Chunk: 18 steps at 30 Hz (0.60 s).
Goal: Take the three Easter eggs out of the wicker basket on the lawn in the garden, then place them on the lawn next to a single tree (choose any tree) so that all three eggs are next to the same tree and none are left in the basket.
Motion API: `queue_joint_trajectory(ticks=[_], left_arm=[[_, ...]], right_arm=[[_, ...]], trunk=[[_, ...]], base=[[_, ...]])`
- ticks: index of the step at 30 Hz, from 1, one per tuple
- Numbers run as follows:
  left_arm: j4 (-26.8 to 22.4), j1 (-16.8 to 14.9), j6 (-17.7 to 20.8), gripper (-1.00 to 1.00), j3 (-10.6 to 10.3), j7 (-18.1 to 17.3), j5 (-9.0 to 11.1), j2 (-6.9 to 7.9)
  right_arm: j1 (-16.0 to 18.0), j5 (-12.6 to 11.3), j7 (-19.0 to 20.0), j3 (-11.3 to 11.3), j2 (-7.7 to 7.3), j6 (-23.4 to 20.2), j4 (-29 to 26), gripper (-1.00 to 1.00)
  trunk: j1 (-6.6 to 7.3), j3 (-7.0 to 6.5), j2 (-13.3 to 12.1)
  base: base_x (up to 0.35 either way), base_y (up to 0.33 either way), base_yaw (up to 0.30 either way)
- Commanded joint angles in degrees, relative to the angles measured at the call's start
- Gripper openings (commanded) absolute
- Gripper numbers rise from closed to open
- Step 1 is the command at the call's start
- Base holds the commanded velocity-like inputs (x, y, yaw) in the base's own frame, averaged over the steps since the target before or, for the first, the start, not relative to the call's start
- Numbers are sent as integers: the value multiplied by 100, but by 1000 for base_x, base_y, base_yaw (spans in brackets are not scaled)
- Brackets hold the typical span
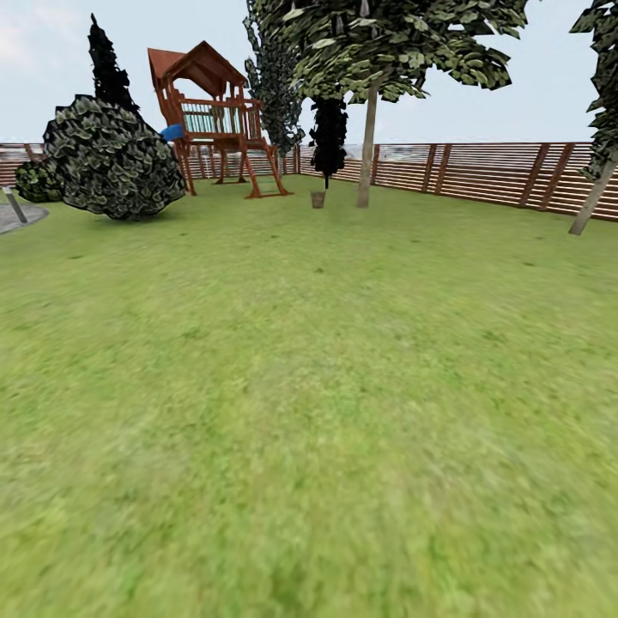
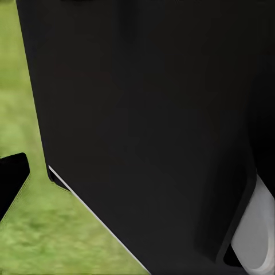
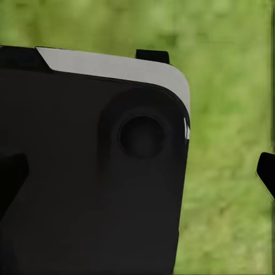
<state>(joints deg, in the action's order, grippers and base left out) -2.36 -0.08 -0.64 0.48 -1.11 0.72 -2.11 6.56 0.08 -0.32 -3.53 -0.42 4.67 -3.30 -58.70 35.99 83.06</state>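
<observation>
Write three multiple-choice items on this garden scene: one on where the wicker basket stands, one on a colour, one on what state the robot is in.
1. The wicker basket stands:
A. on the lawn far ahead, beside the pale tree trunk
B. under the play tower
C. right below the camera

2. The play tower is:
A. white
B. reddish brown
C. yellow

3. The robot is:
A. lifting an egg
B. reaching into the basket
C. far from the basket, with open grass between

Answers:
1 A, the head view shows it small, just left of the trunk.
2 B, its roof and legs are red-brown.
3 C, grass spans the whole foreground and both wrist views show dark robot body over grass.
</observation>
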Motion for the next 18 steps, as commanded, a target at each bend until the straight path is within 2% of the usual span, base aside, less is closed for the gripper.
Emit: queue_joint_trajectory(ticks=[1,18], left_arm=[[-2,0,-7,100,5,-12,8,0],[-1,0,-7,100,5,-12,8,0]], right_arm=[[3,5,-3,-34,-6,16,5,100],[3,0,-3,-34,-4,16,5,100]], trunk=[[-3,5,2],[-3,5,2]], base=[[340,0,0],[340,0,0]])
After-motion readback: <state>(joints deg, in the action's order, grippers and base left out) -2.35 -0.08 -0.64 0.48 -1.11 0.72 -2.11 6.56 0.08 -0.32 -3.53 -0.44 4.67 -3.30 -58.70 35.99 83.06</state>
